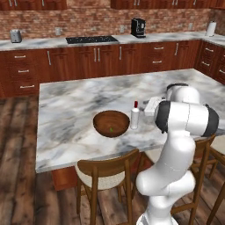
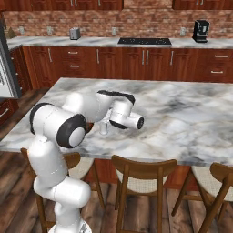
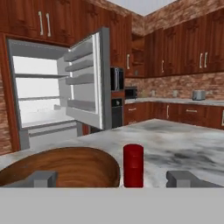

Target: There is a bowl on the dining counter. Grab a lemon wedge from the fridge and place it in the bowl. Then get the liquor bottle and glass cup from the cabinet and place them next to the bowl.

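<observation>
Left base view: the bowl (image 1: 111, 123) is sitting a bit left of the frame's middle on the dining counter (image 1: 66, 110), with a tiny green speck inside that's probably the lemon wedge (image 1: 111, 129), though it's too small to be sure. The liquor bottle (image 1: 135, 117) is standing upright just beside the bowl's right rim, red cap up. The robot's hand is coming in from the right of the bottle, mostly hiding behind its own white elbow.

Right base view: the arm is folding across the left-centre of the picture, and the bottle (image 2: 104, 128) is peeking out pale and upright just below it on the marble.

Hand view: the gripper (image 3: 113, 178) is spreading wide, its two fingertips (image 3: 41, 178) sitting at the bottom corners with the red cap between them, nearer the right one, and clear of both. So it isn't pinching anything. The bottle's long axis is running straight up, at right angles to the line between the tips. The fridge (image 3: 52, 87) is standing open at upper left. To my eye the bottle is placed, so backing straight off without clipping the cap looks like the move, then the glass cup.
</observation>
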Controlling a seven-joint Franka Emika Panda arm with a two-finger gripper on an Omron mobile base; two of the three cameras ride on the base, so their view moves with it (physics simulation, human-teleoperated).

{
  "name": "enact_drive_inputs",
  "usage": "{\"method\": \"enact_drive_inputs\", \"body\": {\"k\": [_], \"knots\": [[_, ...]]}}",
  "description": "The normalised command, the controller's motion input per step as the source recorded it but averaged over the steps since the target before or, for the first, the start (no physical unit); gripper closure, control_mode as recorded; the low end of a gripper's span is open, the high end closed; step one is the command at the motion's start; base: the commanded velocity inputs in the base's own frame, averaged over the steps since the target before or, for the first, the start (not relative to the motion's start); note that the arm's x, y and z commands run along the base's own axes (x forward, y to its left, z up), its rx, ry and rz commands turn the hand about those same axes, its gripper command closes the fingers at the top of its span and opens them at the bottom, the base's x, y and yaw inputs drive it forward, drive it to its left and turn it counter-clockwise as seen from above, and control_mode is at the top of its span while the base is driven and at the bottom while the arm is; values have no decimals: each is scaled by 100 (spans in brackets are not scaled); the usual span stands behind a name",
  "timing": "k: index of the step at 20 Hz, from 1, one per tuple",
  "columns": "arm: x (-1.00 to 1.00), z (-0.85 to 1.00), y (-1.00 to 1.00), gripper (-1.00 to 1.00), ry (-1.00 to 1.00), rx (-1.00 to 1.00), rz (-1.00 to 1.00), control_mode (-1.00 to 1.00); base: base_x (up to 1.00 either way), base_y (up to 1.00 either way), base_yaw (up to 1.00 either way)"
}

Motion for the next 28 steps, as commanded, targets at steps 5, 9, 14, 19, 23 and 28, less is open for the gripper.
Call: {"method": "enact_drive_inputs", "body": {"k": [5,9,14,19,23,28], "knots": [[-59,100,0,-100,0,-3,-9,-100,0,0,0],[-65,100,0,-100,1,-7,-11,-100,0,0,0],[-78,100,10,-100,0,-12,-10,-100,0,0,0],[-81,98,31,-100,1,-12,-9,-100,0,0,0],[-72,71,48,-100,0,-10,-8,-100,0,0,0],[-51,44,30,-100,0,-4,-11,-100,0,0,0]]}}
